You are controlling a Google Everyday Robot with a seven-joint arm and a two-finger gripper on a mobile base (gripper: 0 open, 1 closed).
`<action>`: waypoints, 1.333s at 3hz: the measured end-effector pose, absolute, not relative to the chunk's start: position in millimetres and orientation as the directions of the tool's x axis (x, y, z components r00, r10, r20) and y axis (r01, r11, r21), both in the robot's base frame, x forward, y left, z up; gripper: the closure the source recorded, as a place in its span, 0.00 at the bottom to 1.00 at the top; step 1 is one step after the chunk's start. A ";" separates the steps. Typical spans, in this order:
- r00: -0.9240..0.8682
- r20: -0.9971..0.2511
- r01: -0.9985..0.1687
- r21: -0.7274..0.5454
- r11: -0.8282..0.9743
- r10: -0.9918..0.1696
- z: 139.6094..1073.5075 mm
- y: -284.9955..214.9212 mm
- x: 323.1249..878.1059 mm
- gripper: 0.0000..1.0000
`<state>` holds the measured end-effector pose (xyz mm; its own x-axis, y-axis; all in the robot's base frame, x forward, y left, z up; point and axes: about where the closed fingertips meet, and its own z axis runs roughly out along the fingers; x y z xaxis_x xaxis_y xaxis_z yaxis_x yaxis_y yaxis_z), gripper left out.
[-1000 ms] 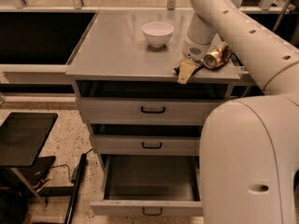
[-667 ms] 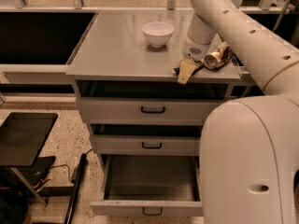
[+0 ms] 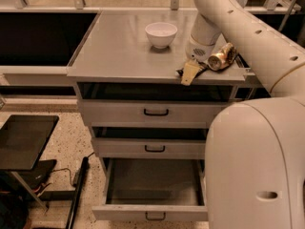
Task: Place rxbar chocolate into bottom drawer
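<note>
No change over past second: hand point(image 3: 189, 73) at surface point(image 3: 119, 51) front edge, grip cannot tell. Dark sliver beside it likely rxbar chocolate point(image 3: 180, 72). Transfer to open bottom drawer point(image 3: 124, 213) pending.

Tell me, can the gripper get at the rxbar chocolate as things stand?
Probably yes: the gripper sits at the cabinet top's front edge, right by the rxbar chocolate, nothing between them; the gold can lies beside it.

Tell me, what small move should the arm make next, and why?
Probably secure and lift the rxbar chocolate: the gripper is down at the front edge of the cabinet top, right at the dark bar, and the bottom drawer below already stands open.
</note>
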<state>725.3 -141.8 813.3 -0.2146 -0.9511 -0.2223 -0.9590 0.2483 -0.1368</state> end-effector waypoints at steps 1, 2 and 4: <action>-0.214 -0.222 -0.959 -0.137 0.248 -0.951 814.1 -141.5 724.3 1.00; -0.214 -0.222 -0.959 -0.138 0.248 -0.951 814.7 -140.8 721.8 1.00; -0.216 -0.223 -0.958 -0.141 0.251 -0.951 818.2 -141.2 718.8 1.00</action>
